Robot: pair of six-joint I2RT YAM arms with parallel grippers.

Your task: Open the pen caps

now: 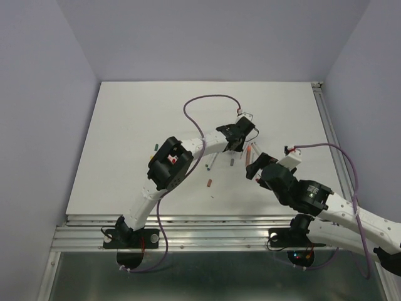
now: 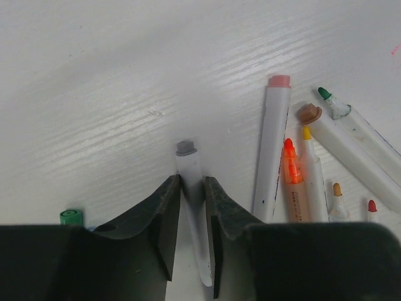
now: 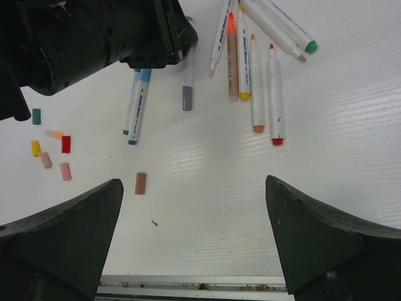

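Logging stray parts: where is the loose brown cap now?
Right wrist view, left of centre: the brown cap lies alone, below the blue-ended pen and right of the pink cap.

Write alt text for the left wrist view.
The left gripper straddles a grey-ended white pen lying on the white table, its jaws close against either side of the barrel. To the right lies a cluster of pens, several with bare coloured tips. A green pen end peeks out at lower left.
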